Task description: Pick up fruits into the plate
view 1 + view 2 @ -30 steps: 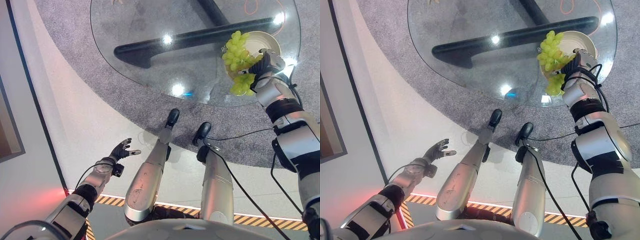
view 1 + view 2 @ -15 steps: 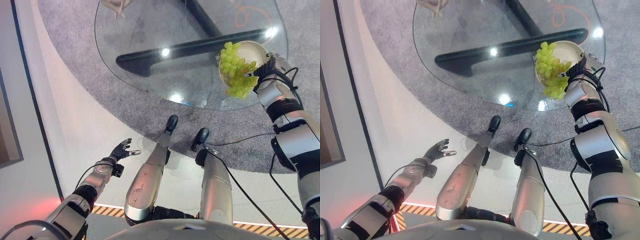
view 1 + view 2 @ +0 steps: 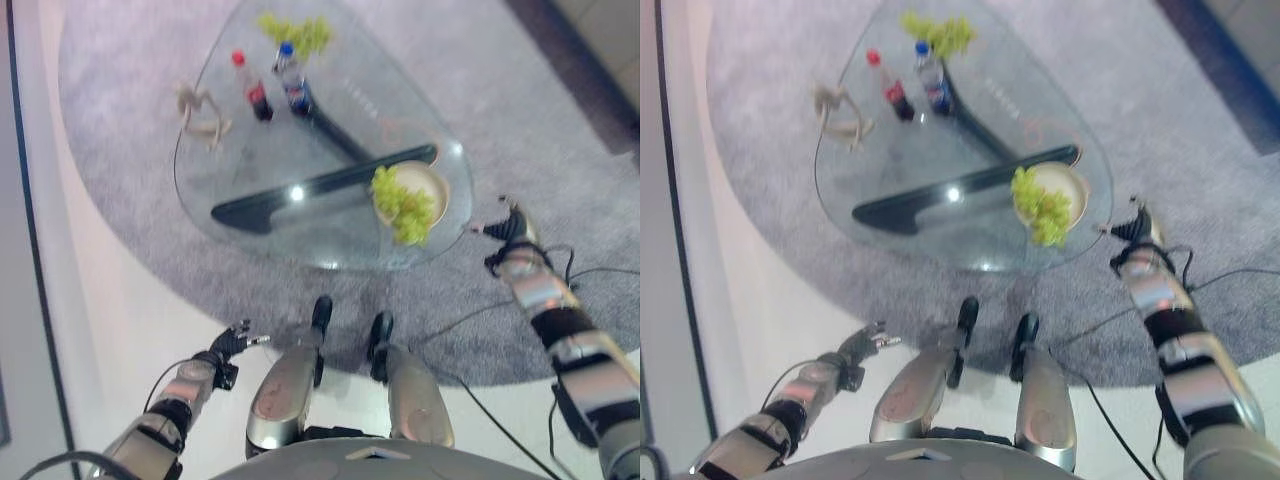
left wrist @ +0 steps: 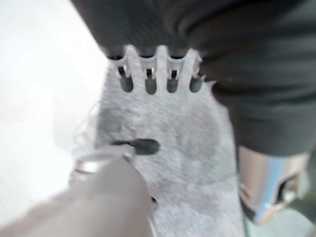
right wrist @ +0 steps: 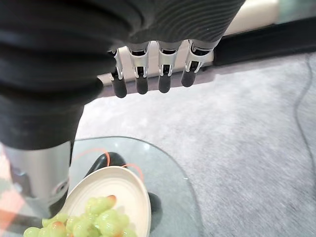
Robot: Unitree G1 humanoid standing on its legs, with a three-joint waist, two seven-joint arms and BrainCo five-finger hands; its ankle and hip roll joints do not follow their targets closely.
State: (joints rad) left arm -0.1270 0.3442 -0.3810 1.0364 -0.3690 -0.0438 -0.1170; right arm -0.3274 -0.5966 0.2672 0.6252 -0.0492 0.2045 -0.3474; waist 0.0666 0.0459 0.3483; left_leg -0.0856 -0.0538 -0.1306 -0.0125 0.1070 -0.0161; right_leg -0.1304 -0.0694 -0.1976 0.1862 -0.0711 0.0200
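Note:
A cream plate (image 3: 432, 182) sits at the near right edge of the glass table (image 3: 260, 165). A green grape bunch (image 3: 404, 204) lies in it and spills over its near rim; the right wrist view shows the same grapes (image 5: 98, 221) in the plate (image 5: 121, 185). A second grape bunch (image 3: 300, 32) lies at the table's far end. My right hand (image 3: 508, 228) hangs open off the table, to the right of the plate, with straight fingers (image 5: 150, 74) and nothing in it. My left hand (image 3: 232, 342) is low at my left side, open and holding nothing.
A red-capped cola bottle (image 3: 251, 92) and a blue-capped bottle (image 3: 291, 82) stand at the far middle of the table. A tan curved object (image 3: 200, 112) lies at its far left. Grey carpet (image 3: 560, 170) surrounds the table.
My right hand has let go of the grape bunch and pulled back to the right, off the table. The grapes now lie in the plate. The camera view has shifted and widened.

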